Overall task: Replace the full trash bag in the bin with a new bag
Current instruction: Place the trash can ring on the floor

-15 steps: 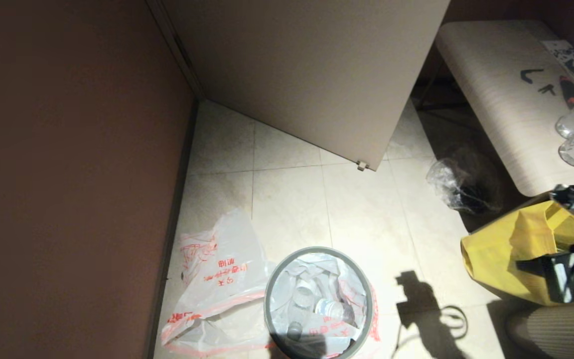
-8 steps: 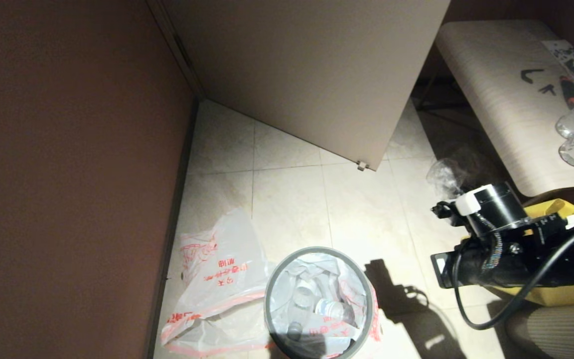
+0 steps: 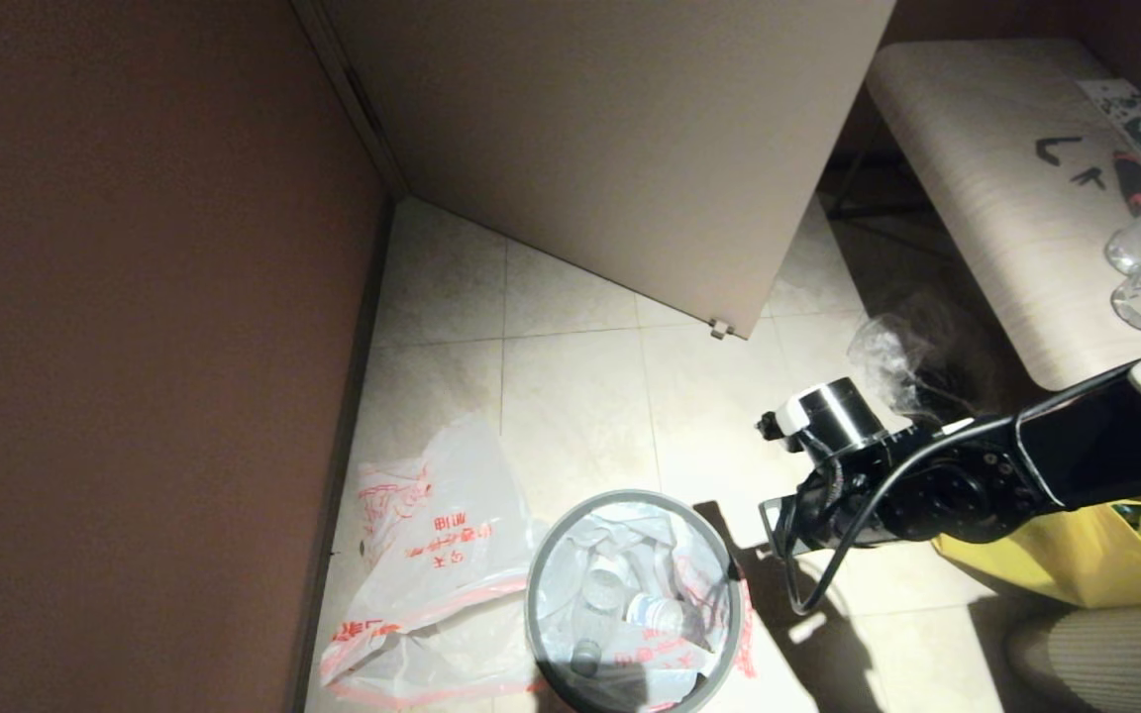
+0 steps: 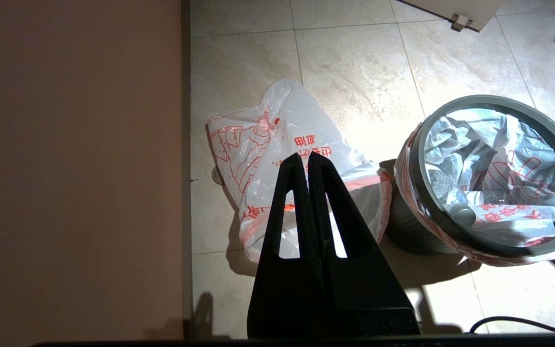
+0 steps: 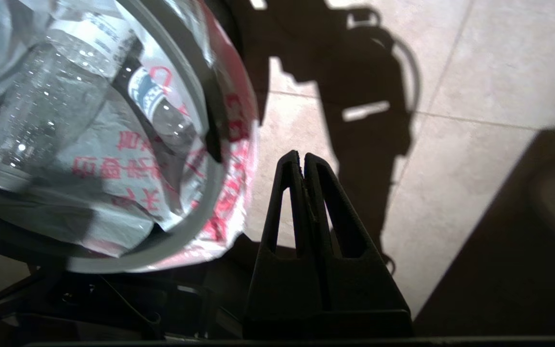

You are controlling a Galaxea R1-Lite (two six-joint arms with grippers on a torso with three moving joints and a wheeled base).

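The full trash bag (image 3: pixel 630 604) sits in the bin (image 3: pixel 541 564) at lower centre, new bag (image 3: pixel 432 555) slack at its left, so I've everything left: right gripper (image 5: pixel 301 159) beside the rim, left gripper (image 4: pixel 305 159) parked, both pinched together empty

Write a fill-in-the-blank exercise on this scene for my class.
1. The small round grey waste bin still holds the bulging ____ trash bag.
2. The slack white film bag lies on the ____.
3. The right gripper is ____.
4. The yellow fabric tote stands on the bin's ____ side.

Missing: full; floor; shut; right
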